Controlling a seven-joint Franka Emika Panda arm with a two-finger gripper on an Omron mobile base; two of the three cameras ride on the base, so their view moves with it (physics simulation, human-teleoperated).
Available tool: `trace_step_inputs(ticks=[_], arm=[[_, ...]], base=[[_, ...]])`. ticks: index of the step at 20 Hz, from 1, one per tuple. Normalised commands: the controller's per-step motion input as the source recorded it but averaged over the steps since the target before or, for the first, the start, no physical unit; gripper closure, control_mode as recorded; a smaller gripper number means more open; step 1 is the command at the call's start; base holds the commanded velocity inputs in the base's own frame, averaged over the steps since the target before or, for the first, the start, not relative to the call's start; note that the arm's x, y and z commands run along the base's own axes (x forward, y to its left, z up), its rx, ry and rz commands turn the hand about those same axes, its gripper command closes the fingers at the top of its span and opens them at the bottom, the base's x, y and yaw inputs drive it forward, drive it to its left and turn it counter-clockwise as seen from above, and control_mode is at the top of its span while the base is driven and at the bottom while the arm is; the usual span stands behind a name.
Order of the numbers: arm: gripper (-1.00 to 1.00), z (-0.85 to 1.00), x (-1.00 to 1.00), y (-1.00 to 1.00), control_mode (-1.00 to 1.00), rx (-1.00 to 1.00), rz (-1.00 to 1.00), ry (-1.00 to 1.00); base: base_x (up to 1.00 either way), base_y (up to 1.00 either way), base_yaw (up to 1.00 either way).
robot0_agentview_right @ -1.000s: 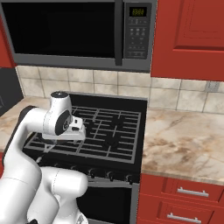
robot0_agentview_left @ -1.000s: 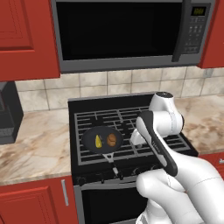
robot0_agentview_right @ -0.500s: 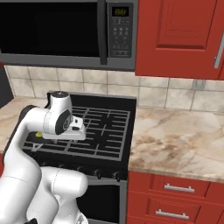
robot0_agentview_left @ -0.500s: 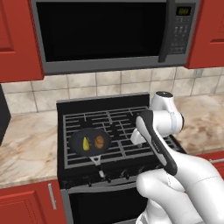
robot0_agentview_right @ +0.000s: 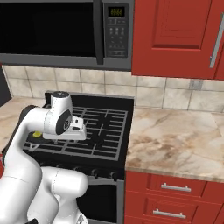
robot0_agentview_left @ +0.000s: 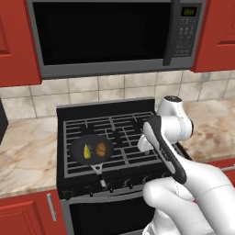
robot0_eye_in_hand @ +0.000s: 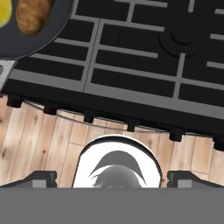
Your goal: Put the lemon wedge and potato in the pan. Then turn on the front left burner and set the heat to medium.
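The dark pan (robot0_agentview_left: 92,149) sits on the front left burner (robot0_agentview_left: 75,166) of the black stovetop, its handle pointing toward the stove's front. Inside it lie the yellow lemon wedge (robot0_agentview_left: 87,151) and, to its right, the brown potato (robot0_agentview_left: 102,148). My gripper (robot0_agentview_left: 143,145) hangs open and empty over the front middle of the stove, to the right of the pan. In the hand view the pan (robot0_eye_in_hand: 30,41) with the potato (robot0_eye_in_hand: 33,15) and lemon wedge (robot0_eye_in_hand: 4,13) lies at the top left. The gripper (robot0_eye_in_hand: 118,177) points down at the stove's front edge, its fingertips (robot0_eye_in_hand: 41,177) wide apart.
A row of control knobs (robot0_eye_in_hand: 89,116) runs along the stove's front (robot0_agentview_left: 124,183). A microwave (robot0_agentview_left: 114,36) hangs above, with red cabinets (robot0_agentview_right: 175,39) at both sides. Marble counter (robot0_agentview_right: 175,140) flanks the stove. Wooden floor (robot0_eye_in_hand: 39,140) shows below the knobs.
The whole scene has slid left in both base views, so the base has driven right. The arm keeps its pose and the gripper stays open. Pan, lemon wedge and potato have not moved.
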Motion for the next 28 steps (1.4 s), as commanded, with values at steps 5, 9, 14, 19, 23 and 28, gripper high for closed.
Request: trace_step_inputs(ticks=[5, 9, 14, 19, 23, 28], arm=[[-1.0, 0.0, 0.0, 0.0, 1.0, 0.0, 0.0, 0.0], [-1.0, 0.0, 0.0, 0.0, 1.0, 0.0, 0.0, 0.0], [-1.0, 0.0, 0.0, 0.0, 1.0, 0.0, 0.0, 0.0], [-1.0, 0.0, 0.0, 0.0, 1.0, 0.0, 0.0, 0.0], [-1.0, 0.0, 0.0, 0.0, 1.0, 0.0, 0.0, 0.0], [-1.0, 0.0, 0.0, 0.0, 1.0, 0.0, 0.0, 0.0]], base=[[0.11, -0.39, 0.0], [0.22, -0.6, 0.0], [0.04, -0.1, 0.0], [0.0, 0.03, 0.0], [0.07, 0.0, 0.0], [0.0, 0.0, 0.0]])
